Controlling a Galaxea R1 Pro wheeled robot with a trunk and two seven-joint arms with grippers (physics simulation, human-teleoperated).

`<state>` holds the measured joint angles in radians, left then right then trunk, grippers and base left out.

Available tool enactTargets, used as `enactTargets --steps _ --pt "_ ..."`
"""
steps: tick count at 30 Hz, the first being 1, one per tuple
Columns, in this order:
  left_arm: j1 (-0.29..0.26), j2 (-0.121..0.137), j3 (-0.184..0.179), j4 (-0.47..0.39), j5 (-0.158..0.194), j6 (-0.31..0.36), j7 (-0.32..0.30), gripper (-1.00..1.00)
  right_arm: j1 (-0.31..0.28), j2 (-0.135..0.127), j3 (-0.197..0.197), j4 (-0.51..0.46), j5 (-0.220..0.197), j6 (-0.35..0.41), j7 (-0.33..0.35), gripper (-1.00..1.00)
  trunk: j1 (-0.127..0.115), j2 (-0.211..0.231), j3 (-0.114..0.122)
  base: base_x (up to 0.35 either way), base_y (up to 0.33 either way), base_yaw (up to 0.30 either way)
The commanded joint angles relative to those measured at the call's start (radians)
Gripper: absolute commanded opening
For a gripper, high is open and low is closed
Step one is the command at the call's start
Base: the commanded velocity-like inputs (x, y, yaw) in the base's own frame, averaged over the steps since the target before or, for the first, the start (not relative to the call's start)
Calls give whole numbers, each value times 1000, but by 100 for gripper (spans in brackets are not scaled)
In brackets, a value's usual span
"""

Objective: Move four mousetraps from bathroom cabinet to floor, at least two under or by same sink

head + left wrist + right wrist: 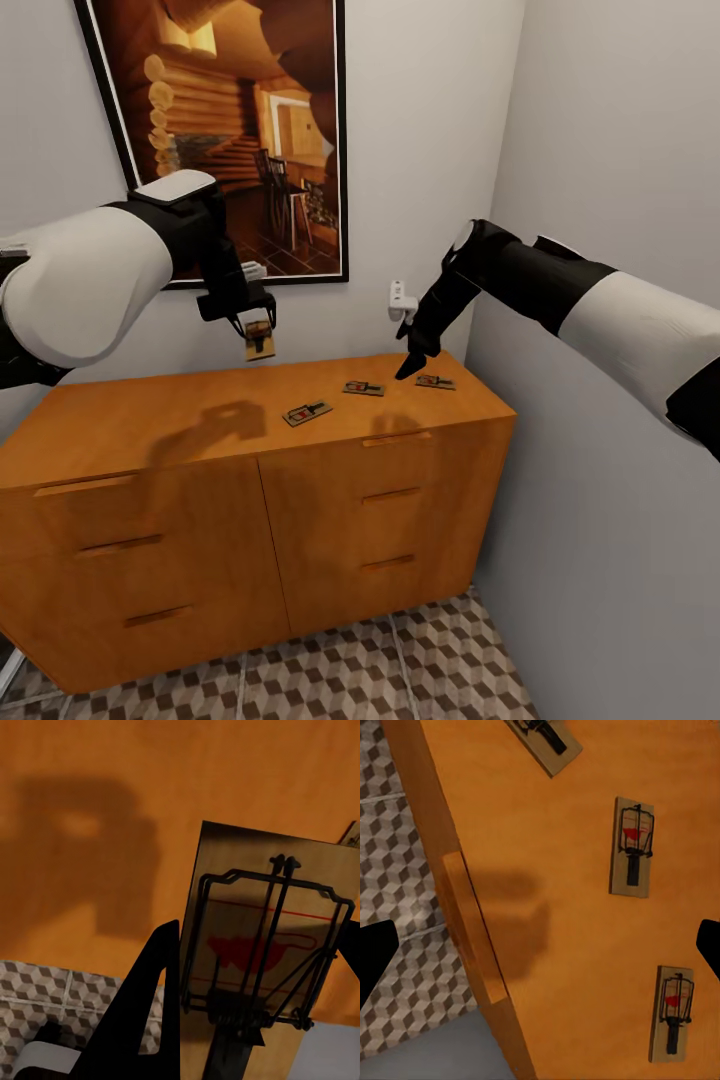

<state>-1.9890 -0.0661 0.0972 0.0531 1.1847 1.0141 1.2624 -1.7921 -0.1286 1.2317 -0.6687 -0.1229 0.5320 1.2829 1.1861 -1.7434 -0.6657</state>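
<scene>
Orange-brown wood makes up the low, wide cabinet [250, 480], which stands against a pale wall below a framed picture of a log-cabin interior [235, 130]; slim drawer handles run across its front. Three small light tan wooden mousetraps with metal parts lie flat on the cabinet top, toward its right end: one [307, 412] nearest the front edge, a second [364, 388] behind it to the right, and a third [435, 381] nearest the right-hand wall. All three are apart from one another.

Left gripper [258, 325] hangs above the cabinet top, left of the three traps, with its jaws closed on a fourth mousetrap [260, 341], which is held clear of the wood and tilted on edge. The left wrist view shows this trap [262, 952] close up, with its wire bar and red marking, one dark finger [150, 1005] pressed against its side.

Right gripper [410, 368] points down well above the cabinet top, between the second and third traps, touching neither as far as can be judged. In the right wrist view its fingertips [373, 952] stand wide apart, with nothing between them.

Cube-patterned floor tiles [400, 670] in brown, beige and white lie in front of the cabinet. A small white wall fitting [401, 298] sits behind the right arm.
</scene>
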Motion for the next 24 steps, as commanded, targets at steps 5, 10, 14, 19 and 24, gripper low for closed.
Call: enactTargets --steps 5,10,14,19,24 --pt "2 3 9 0 -5 8 10 -100 -2 -1 6 -6 -11 3 2 100 0 -1 -1 118 0 0" --pt "2 6 9 -1 -4 6 10 -100 -3 -2 4 -3 -12 2 2 100 0 -1 -1 238 0 0" --pt "2 5 9 -1 -4 6 9 -100 -2 -2 3 -2 -12 2 1 100 0 -1 -1 77 0 0" --pt "3 4 9 0 -3 6 9 -100 -2 -2 3 -3 -11 2 2 100 0 -1 -1 17 0 0" --pt "3 2 8 -1 -4 6 9 -100 -1 -2 3 -3 -11 2 2 100 0 -1 -1 44 0 0"
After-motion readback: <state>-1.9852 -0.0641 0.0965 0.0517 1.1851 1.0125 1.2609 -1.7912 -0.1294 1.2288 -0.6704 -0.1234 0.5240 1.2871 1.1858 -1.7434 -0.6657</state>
